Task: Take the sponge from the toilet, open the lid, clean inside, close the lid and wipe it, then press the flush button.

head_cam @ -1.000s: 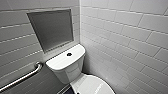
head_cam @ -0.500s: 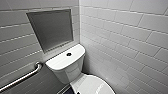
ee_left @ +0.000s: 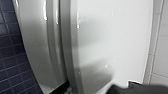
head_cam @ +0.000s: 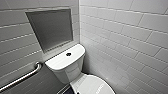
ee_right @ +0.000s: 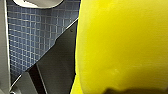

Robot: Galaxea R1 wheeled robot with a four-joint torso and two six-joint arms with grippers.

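Over blue floor tiles (ee_right: 27, 37), sponge (ee_right: 120, 42) gripped in right claw (ee_right: 130, 91), lid (head_cam: 92, 86) closed

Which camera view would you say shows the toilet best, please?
The head view: the toilet shows its tank, flush button and closed lid together. The left wrist view gives a close stretch of its white surface; the right wrist view catches a white curved edge, probably its bowl.

Counted: one toilet (head_cam: 66, 67), one lid (head_cam: 92, 86) at 6 o'clock, one flush button (head_cam: 68, 54). One grab rail (head_cam: 22, 77) noted at 8 o'clock, one grey panel (head_cam: 51, 28) at 11. One sponge (ee_right: 120, 45) recorded.
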